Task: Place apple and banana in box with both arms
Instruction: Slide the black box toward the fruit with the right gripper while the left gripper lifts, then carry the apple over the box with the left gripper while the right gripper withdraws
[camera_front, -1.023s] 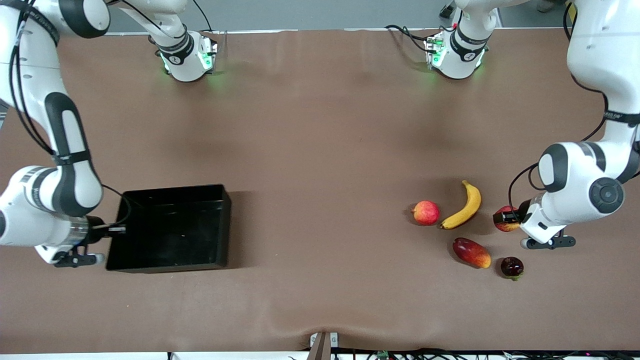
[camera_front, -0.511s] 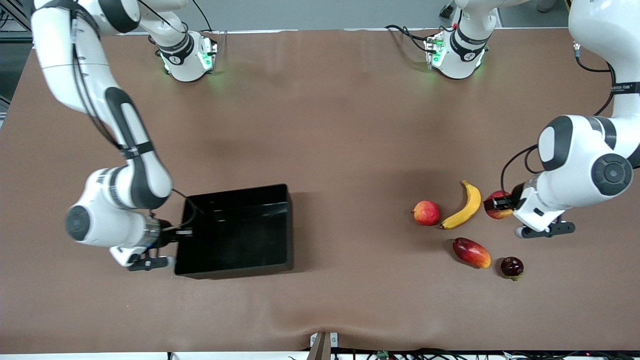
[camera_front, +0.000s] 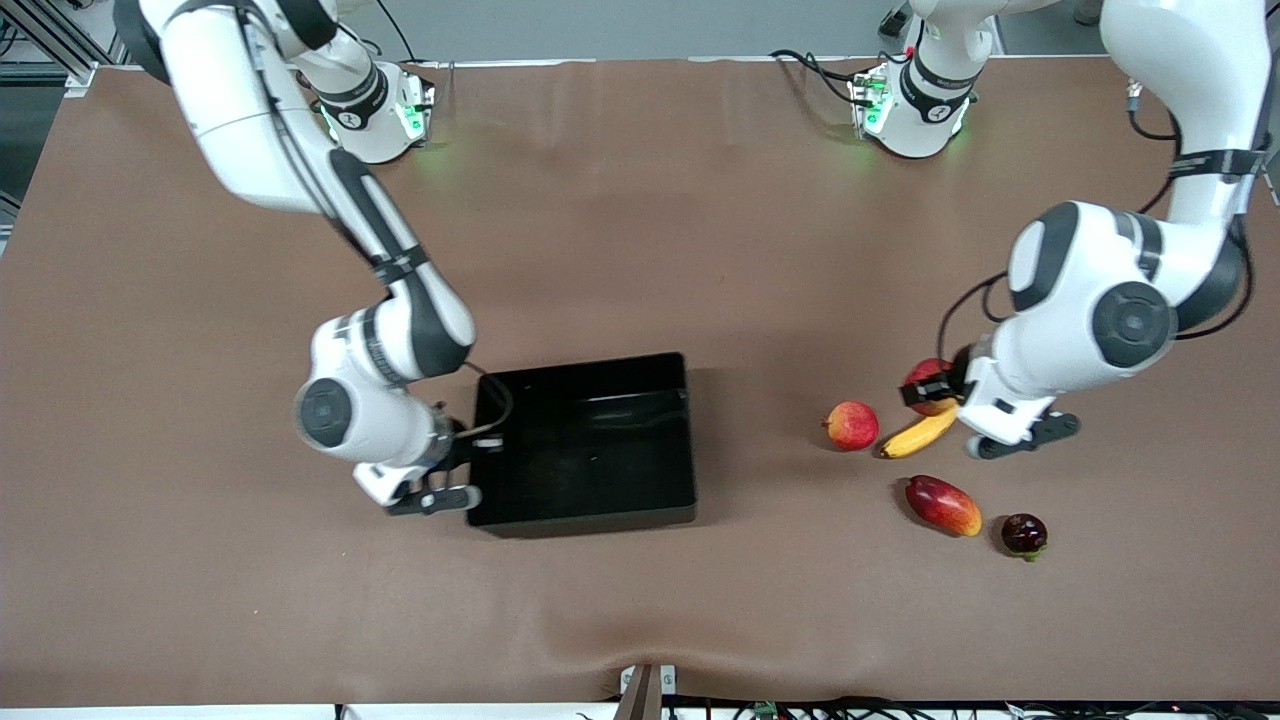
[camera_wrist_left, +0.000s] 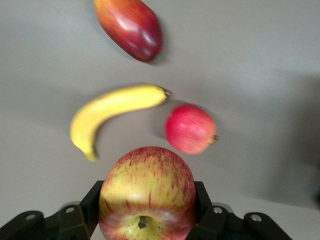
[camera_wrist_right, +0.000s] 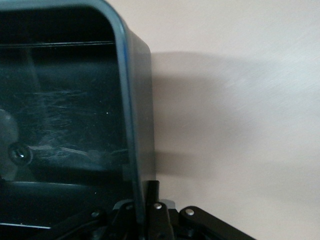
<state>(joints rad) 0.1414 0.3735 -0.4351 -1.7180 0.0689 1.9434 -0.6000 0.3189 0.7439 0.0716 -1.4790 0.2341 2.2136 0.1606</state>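
Pinkish-red fruit (camera_front: 852, 425), mango (camera_front: 943, 505), dark fruit (camera_front: 1024, 534).

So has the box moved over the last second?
Yes. The box, its wall gripped by the right gripper, has moved toward the left arm's end of the table, now much closer to the pinkish-red fruit, which stayed put.

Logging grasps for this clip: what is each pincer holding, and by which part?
The left pincer clamps the apple by its two sides, over the banana. The right pincer grips the box by its wall's rim.
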